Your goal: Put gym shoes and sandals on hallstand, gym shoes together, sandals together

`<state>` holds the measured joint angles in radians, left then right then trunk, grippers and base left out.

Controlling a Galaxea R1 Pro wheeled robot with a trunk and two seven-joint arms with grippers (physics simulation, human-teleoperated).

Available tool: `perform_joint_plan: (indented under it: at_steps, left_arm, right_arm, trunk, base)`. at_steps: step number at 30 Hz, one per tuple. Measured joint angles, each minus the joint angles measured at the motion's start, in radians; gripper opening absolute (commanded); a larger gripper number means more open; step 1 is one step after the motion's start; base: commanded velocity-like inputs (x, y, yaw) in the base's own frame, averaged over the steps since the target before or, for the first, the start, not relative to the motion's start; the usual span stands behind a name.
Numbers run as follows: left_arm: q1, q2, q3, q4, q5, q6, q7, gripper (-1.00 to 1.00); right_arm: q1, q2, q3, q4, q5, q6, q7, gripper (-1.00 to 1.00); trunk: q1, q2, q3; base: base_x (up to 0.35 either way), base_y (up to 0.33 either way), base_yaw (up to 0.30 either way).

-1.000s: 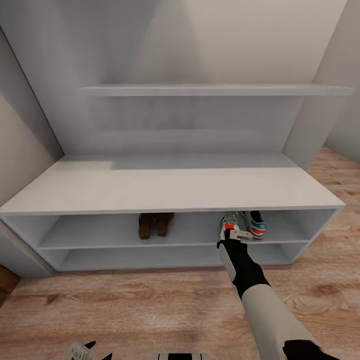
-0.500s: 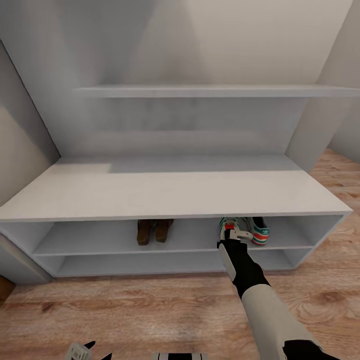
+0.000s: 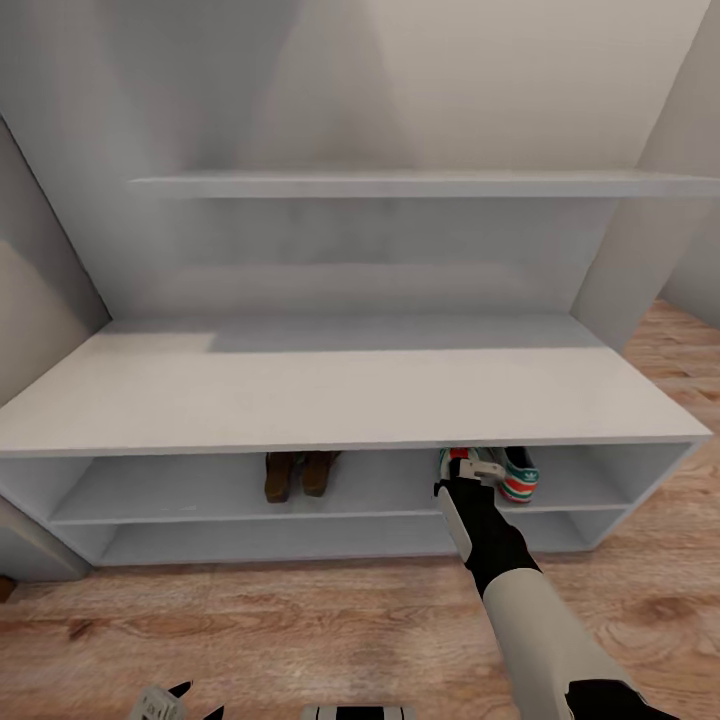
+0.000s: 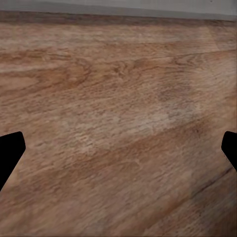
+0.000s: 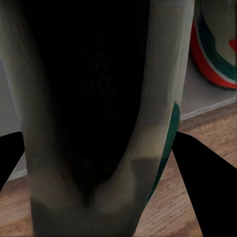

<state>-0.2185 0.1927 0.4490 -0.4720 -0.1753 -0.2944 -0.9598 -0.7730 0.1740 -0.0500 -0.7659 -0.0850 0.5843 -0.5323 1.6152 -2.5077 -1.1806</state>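
Gripping one gym shoe (image 5: 94, 113), R gripper (image 3: 470, 470) reaches hallstand (image 3: 330, 395) upper tier beside its mate (image 3: 518, 474); L gripper (image 4: 118, 153) spread wide.

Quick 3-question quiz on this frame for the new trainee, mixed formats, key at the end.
1. True or false: both sandals sit on the rack's upper tier.
2. Multiple choice: the right hand is A) open over the floor, B) shut on a sneaker at the upper tier, C) resting on the bench top.
3. Fill in: in the left wrist view, the left hand is open above the ____.

Key: 1 true. 2 B; the second sneaker already stands beside it on the shelf. 3 floor.
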Motion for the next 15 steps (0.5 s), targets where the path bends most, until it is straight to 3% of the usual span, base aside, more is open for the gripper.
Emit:
perform_joint_plan:
  at_steps: [13,15]
  left_arm:
    - [0.005,0.001,0.001,-0.002,0.000,0.000,0.000,1.00]
    - [0.006,0.002,0.001,-0.002,0.000,0.000,0.000,1.00]
  right_arm:
    - [0.000,0.000,-0.001,-0.002,0.002,0.001,0.000,-1.00]
    - [0.000,0.000,-0.001,-0.017,0.001,0.001,0.000,-1.00]
  trunk:
    - [0.000,0.000,0.000]
    - [0.001,0.000,-0.009]
  base:
    - [0.010,-0.009,0.002]
    - [0.000,0.000,0.038]
